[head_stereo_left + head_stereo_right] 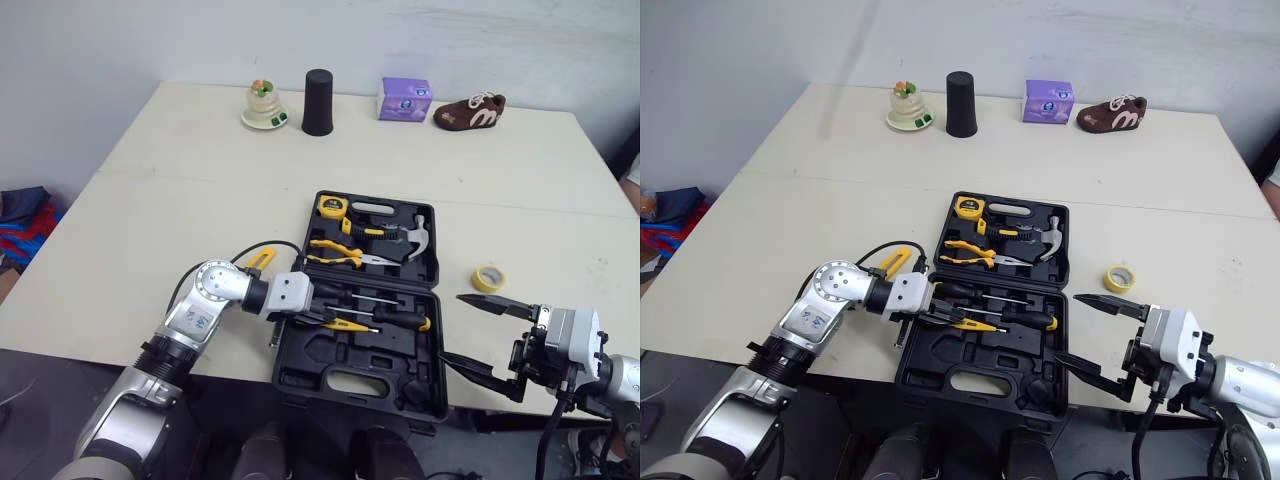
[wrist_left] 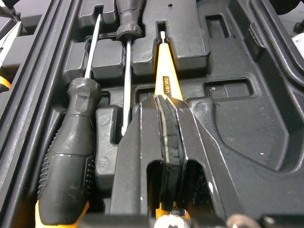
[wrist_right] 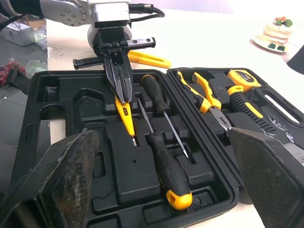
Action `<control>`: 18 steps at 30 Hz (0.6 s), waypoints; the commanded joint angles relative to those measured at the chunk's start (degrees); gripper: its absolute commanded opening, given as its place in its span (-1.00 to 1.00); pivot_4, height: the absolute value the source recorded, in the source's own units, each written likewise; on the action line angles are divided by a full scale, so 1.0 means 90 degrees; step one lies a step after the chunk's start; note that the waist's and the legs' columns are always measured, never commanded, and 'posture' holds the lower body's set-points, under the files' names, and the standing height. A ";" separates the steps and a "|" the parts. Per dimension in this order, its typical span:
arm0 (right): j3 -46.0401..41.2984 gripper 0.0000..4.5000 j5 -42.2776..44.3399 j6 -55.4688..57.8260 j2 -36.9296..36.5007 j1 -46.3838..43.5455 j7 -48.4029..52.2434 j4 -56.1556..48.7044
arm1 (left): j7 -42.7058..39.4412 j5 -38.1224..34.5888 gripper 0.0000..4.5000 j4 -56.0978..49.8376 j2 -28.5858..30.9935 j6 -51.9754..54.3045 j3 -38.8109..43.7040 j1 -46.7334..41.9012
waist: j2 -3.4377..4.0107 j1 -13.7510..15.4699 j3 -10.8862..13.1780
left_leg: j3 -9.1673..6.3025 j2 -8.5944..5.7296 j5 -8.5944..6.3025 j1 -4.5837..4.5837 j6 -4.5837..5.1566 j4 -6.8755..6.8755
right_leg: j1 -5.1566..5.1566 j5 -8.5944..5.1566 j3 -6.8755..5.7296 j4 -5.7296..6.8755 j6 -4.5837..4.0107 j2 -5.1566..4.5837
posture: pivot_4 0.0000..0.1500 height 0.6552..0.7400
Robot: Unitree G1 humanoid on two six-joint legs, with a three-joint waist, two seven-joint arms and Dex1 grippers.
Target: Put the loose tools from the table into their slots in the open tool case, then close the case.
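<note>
Under the left pincer [image 2: 166,102], which is clamped on the yellow screwdriver [image 2: 166,71], we see the blade lying along its slot in the case [image 1: 300,372]. We judge this tool all but seated, wanting only release. Just beside the pincer, two black screwdrivers [image 1: 398,317] lie in their slots. Beyond it, in the far half, sit the pliers [image 1: 340,256], hammer [image 1: 415,238] and tape measure [image 1: 331,207]. Back by that pincer's wrist, a yellow knife [image 1: 258,260] lies loose on the counter [image 1: 150,200]. The right pincer [image 1: 452,327] hangs spread and empty just beside the case's near corner, with a tape roll [image 1: 489,278] lying on the counter beyond it. We reckon the knife and tape roll remain, then the closing.
</note>
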 commanded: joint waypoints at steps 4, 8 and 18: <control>-0.1577 1.00 0.0244 -0.0265 -0.0270 0.0633 0.0532 0.0641 | -0.0231 -0.1413 -0.97 -0.0358 0.0114 0.0126 0.1259 -0.0132 | 0.0005 0.0004 0.0009 | 0.0001 -0.0001 0.0001 -0.0015 -0.0001 0.0000 | -0.0007 0.0000 -0.0002 -0.0009 0.0000 0.0000 | 1.00 0.95; -0.2623 1.00 0.0168 -0.0762 -0.0124 0.1190 0.0828 0.1496 | 0.0102 -0.2143 -0.97 -0.0975 0.0517 0.1129 0.2084 0.0106 | 0.0005 -0.0004 0.0010 | 0.0001 0.0000 0.0006 -0.0019 -0.0008 -0.0004 | -0.0010 0.0001 -0.0006 -0.0017 0.0001 0.0000 | 1.00 0.95; -0.4106 1.00 -0.0183 -0.2659 0.0137 0.1067 0.0233 0.4639 | 0.1018 -0.1859 0.39 0.0233 0.1971 0.0551 0.4251 0.1925 | 0.0010 -0.0161 0.0017 | 0.0015 -0.0001 0.0001 0.0014 -0.0002 -0.0084 | -0.0018 -0.0002 0.0009 -0.0041 -0.0003 0.0001 | 1.00 0.95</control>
